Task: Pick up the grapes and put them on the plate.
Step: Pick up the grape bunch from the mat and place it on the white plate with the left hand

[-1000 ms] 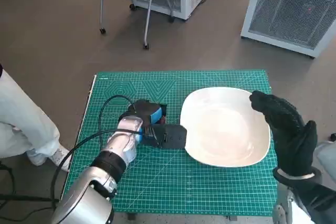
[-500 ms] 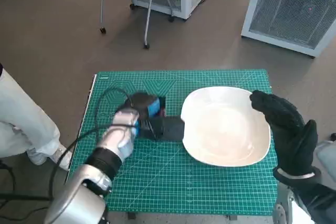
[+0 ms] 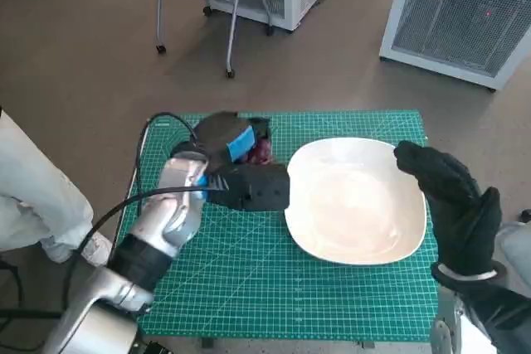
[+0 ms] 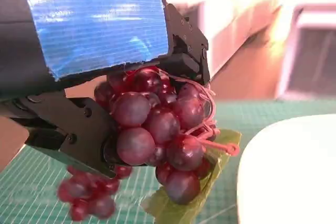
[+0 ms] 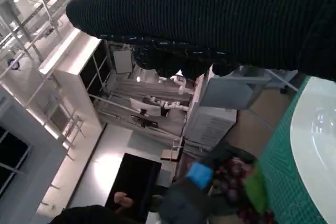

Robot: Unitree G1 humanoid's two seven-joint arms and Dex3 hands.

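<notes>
- Green cutting mat (image 3: pixel 249 288) covers the small table; white plate (image 3: pixel 357 205) sits on its right half.
- Left hand (image 3: pixel 241 167) has its fingers closed round the grapes (image 4: pixel 157 129), lifted off the mat, just left of the plate rim.
- Right hand (image 3: pixel 452 201) hovers at the plate's right edge, holding nothing, fingers loosely apart.
- Judgement: bunch is light, soft, easily bruised; loose berries may drop. Best held near the top, around the stem.
- Bunch hangs, long axis roughly vertical, leaf (image 4: pixel 184 203) lowest.
</notes>
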